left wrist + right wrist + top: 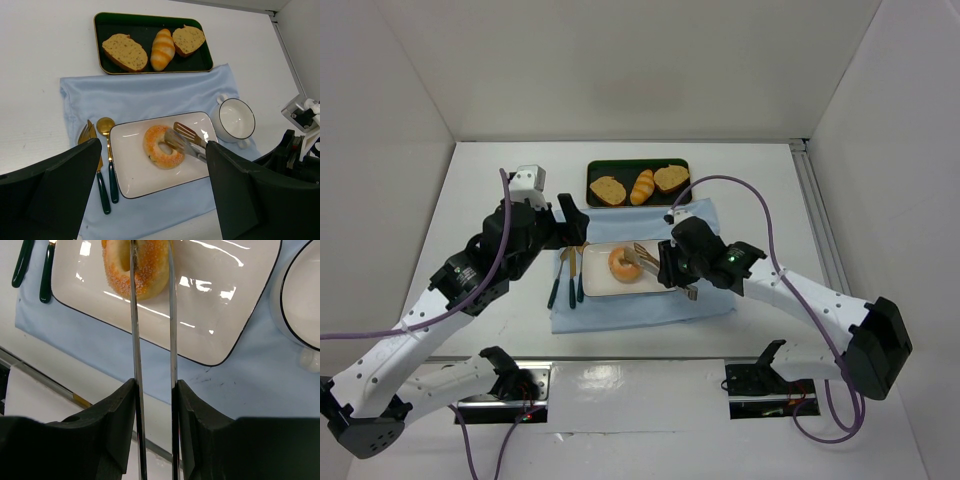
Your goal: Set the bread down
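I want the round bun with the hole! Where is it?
In the top view the bread sits on the white plate, cutlery to its left and the tongs in the right pincer on its right.

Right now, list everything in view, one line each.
bread: one, golden-orange ring, on the plate
plate: one, white, mid cloth
tongs: one, gold, tips at the bread
cloth: one, light blue, under plate, cutlery, bowl
cutlery: at least two, gold, dark green handles, left of plate
bowl: one, white, right of plate
tray: one, dark green, behind cloth
toast: two, brown, tray ends
roll: one, golden, between them
table: one, white
left pincer: open, near the cutlery
right pincer: shut on the tongs
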Action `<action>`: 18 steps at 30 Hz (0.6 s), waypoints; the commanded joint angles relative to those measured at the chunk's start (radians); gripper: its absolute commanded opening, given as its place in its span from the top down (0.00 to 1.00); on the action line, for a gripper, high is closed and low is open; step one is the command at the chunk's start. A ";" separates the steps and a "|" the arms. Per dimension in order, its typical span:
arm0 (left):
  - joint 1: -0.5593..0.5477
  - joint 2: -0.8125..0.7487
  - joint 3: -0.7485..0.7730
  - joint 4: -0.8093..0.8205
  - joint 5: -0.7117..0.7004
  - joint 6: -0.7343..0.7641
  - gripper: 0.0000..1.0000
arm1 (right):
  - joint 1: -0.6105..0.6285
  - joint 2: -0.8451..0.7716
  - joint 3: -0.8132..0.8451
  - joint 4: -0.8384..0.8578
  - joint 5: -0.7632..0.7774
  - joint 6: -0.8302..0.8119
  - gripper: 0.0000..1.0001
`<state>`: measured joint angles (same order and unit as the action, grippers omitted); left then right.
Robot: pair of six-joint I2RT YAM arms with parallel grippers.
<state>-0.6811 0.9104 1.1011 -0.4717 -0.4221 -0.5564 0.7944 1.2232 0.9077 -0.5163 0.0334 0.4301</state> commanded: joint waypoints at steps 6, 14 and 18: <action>0.005 -0.010 0.002 0.016 -0.001 -0.010 0.01 | 0.009 0.012 0.022 0.047 0.031 0.012 0.53; 0.005 -0.010 0.002 0.016 -0.001 -0.010 0.01 | 0.009 0.021 0.033 0.038 0.031 0.012 0.43; 0.005 -0.010 0.002 0.016 0.008 -0.010 0.01 | 0.009 0.021 0.042 0.038 0.031 0.012 0.42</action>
<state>-0.6811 0.9108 1.1015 -0.4717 -0.4217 -0.5564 0.7944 1.2461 0.9089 -0.5163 0.0494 0.4374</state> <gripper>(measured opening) 0.987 0.581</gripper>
